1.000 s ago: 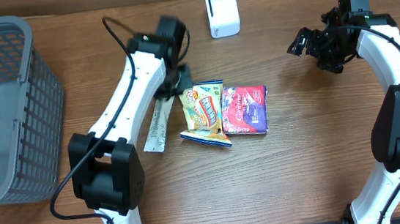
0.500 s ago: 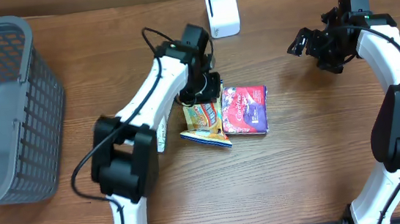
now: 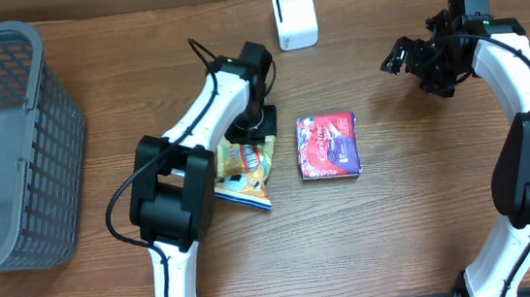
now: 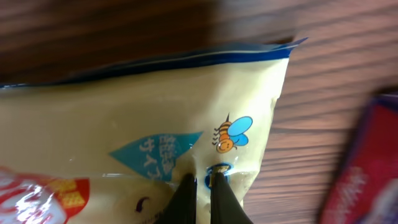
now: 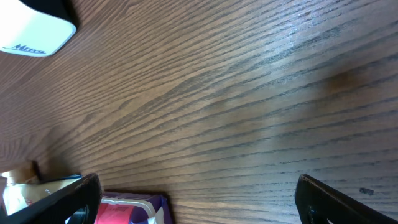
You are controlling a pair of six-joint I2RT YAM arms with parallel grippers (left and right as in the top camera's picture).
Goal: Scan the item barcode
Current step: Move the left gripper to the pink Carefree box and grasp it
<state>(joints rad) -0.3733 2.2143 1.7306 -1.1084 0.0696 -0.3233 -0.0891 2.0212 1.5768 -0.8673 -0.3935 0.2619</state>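
One cream-yellow plastic snack packet [image 4: 124, 118] pushed aside by shut left gripper [image 4: 200, 185]; right gripper [image 5: 198, 200] jaws wide apart above brown wooden table [image 5: 236, 93].

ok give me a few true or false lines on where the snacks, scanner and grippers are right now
1. The left gripper is shut on the yellow snack bag. False: it is shut but empty, against the bag.
2. The right gripper holds the red packet. False: it is open and empty, over bare table.
3. The yellow snack bag overlaps the red packet. False: they lie apart, with bare wood between them.
4. The white scanner stands on the table near its far edge. True.
5. The grey basket sits on the robot's left side. True.
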